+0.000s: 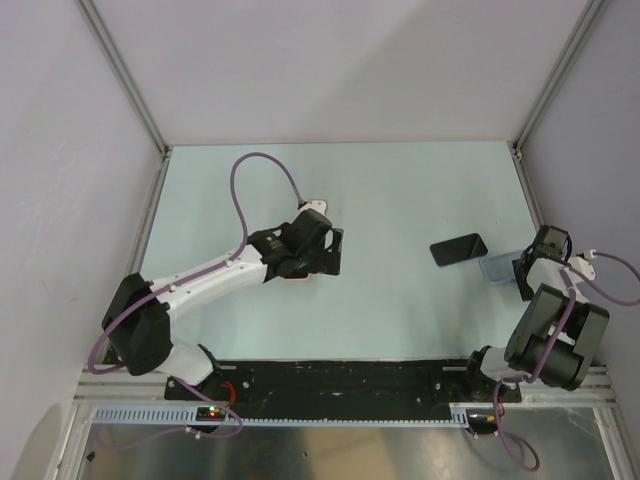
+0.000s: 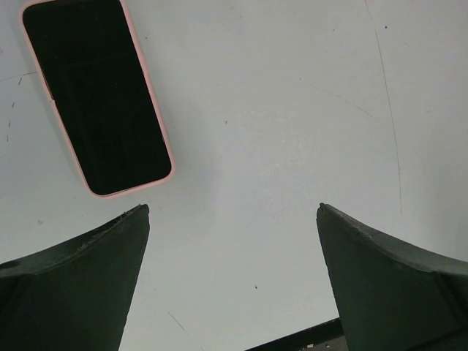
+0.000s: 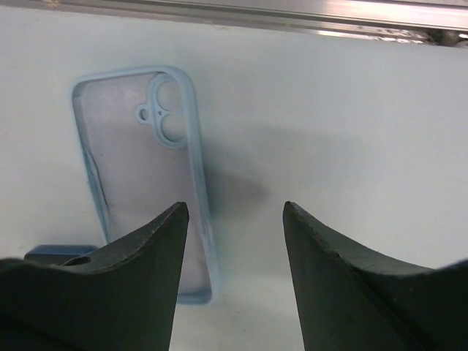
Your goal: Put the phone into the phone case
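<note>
A black phone point(image 1: 459, 249) lies flat on the right part of the table. Just right of it lies the clear light-blue phone case point(image 1: 496, 266), open side up. In the right wrist view the case point(image 3: 139, 161) has its camera holes at the far end. My right gripper point(image 3: 235, 208) hovers low over the case's near right edge, which lies between the fingers untouched; the jaws are open. My left gripper point(image 2: 234, 212) is wide open over bare table at mid-table, holding nothing.
A second phone in a pink case point(image 2: 99, 95) lies screen up just beyond the left gripper's left finger, mostly hidden under that gripper point(image 1: 318, 258) in the top view. A metal rail point(image 3: 292, 18) and the right wall stand close behind the blue case.
</note>
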Controlling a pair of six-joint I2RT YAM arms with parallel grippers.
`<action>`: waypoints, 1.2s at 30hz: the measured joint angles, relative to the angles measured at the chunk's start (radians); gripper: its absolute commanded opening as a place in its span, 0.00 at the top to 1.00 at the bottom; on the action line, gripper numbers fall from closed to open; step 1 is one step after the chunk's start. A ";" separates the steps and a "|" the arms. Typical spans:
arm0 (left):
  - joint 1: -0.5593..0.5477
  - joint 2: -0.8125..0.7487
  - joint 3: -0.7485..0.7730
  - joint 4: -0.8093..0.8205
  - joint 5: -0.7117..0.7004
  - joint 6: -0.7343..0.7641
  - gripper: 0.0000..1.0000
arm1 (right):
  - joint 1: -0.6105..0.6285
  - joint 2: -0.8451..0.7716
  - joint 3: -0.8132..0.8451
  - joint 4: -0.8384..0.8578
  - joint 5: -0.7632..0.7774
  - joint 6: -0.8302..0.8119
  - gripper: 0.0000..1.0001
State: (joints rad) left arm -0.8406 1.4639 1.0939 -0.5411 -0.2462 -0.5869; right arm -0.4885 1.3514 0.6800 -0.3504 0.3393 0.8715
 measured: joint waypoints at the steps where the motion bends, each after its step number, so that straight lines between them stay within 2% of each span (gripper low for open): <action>1: 0.000 0.000 0.000 0.000 0.000 0.000 0.00 | 0.000 0.018 0.008 0.011 -0.004 0.000 0.41; 7: 0.000 0.000 0.000 0.000 0.000 -0.001 0.00 | 0.000 0.097 0.064 0.058 -0.023 0.001 0.41; 14: 0.000 0.002 0.000 0.000 0.006 -0.018 0.01 | 0.020 0.197 0.135 0.046 -0.021 0.012 0.49; 20: 0.000 0.002 0.000 0.000 0.010 -0.024 0.01 | 0.036 0.230 0.156 0.013 -0.006 0.018 0.62; 26: 0.000 0.002 0.000 0.000 0.015 -0.027 0.01 | 0.043 0.246 0.177 -0.029 0.017 0.014 0.94; 27: 0.000 0.002 0.000 0.000 0.015 -0.027 0.01 | 0.043 0.246 0.180 -0.040 0.022 0.015 0.97; 36: 0.000 -0.014 -0.003 0.000 0.014 -0.042 0.01 | 0.075 0.200 0.173 -0.114 0.048 0.009 1.00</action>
State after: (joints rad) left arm -0.8406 1.4502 1.0908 -0.5415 -0.2317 -0.6292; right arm -0.4137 1.5517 0.8528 -0.4641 0.3878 0.8806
